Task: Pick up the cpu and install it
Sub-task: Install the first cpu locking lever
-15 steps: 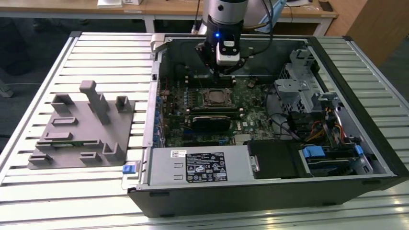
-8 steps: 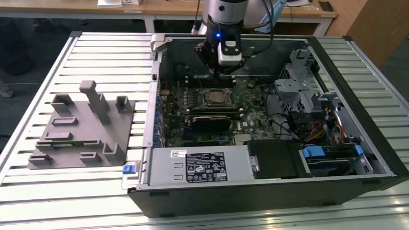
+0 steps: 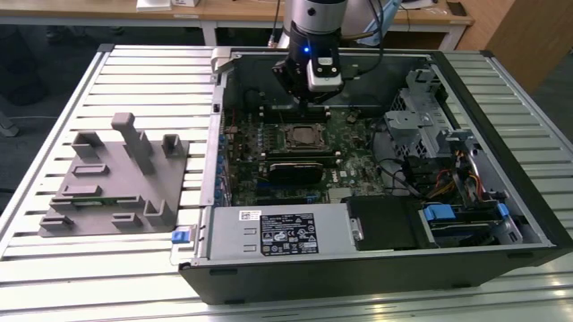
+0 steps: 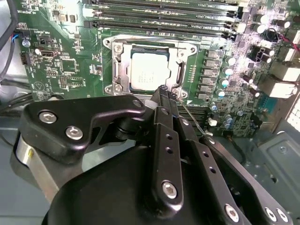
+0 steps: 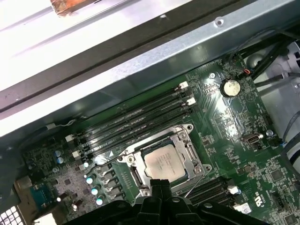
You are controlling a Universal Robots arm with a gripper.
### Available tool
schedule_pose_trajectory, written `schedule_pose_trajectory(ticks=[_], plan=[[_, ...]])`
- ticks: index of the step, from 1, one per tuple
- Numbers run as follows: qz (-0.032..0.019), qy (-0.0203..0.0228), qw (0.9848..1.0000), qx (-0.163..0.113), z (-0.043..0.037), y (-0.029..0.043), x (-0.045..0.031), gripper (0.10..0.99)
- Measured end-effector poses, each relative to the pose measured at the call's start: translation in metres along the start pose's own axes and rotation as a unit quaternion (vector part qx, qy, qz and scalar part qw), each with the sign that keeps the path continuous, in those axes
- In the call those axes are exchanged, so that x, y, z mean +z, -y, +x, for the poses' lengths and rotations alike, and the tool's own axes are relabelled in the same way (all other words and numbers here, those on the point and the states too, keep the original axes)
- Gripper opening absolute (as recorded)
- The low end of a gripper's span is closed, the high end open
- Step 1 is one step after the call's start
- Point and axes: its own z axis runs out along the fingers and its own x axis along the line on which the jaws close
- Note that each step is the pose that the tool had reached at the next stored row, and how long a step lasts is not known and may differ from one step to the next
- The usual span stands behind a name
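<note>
Slatted pale metal table [image 3: 54,282] carries an open computer case [image 3: 376,275] lying on its side, with a grey moulded tray [image 3: 117,181] beside it toward the exterior view's left. Nearest the camera inside the case sits a labelled silver power supply box [image 3: 278,231], and next to it, toward the exterior view's right, a black drive bay with blue clips [image 3: 443,218]. Farther in lies the green motherboard [image 3: 349,154] with a dark heatsink block [image 3: 300,168]. Beyond that is the square socket frame [image 4: 145,70], and the cpu [image 4: 148,71] rests flat inside it, silvery top up. The socket's thin wire lever [image 4: 194,119] stands out from the frame beside the fingertips. The gripper [image 4: 162,90] hangs just over the socket's edge, its two black fingers [image 4: 161,122] pressed together and holding nothing. Black memory slots [image 5: 136,117] run just past the socket, then the case's far wall.
</note>
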Motion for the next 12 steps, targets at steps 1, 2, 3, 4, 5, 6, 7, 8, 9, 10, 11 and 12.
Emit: schedule_pose_trajectory(ticks=[1,2,3,4,5,6,7,8,9,10,11,12], plan=[[0.0001,0.0000,1.0000,-0.004,0.0000,0.0000,0.0000,0.118],[0.0002,-0.0001,1.0000,-0.009,0.0001,0.0000,0.0000,0.118],[0.0003,-0.0001,0.9999,-0.016,0.0001,0.0000,0.0000,0.118],[0.0004,-0.0002,0.9997,-0.025,0.0001,0.0000,0.0001,0.118],[0.0006,-0.0003,0.9994,-0.034,0.0001,0.0000,0.0001,0.118],[0.0008,-0.0004,0.9991,-0.044,0.0001,0.0000,0.0001,0.118],[0.0010,-0.0004,0.9986,-0.053,0.0001,0.0000,0.0001,0.118],[0.0011,-0.0005,0.9981,-0.062,0.0001,0.0000,0.0002,0.118],[0.0013,-0.0006,0.9975,-0.071,0.0001,0.0000,0.0003,0.118],[0.0015,-0.0007,0.9968,-0.080,0.0001,0.0000,0.0003,0.118],[0.0017,-0.0008,0.9960,-0.089,0.0001,0.0000,0.0004,0.118],[0.0018,-0.0008,0.9952,-0.098,0.0001,0.0000,0.0005,0.118]])
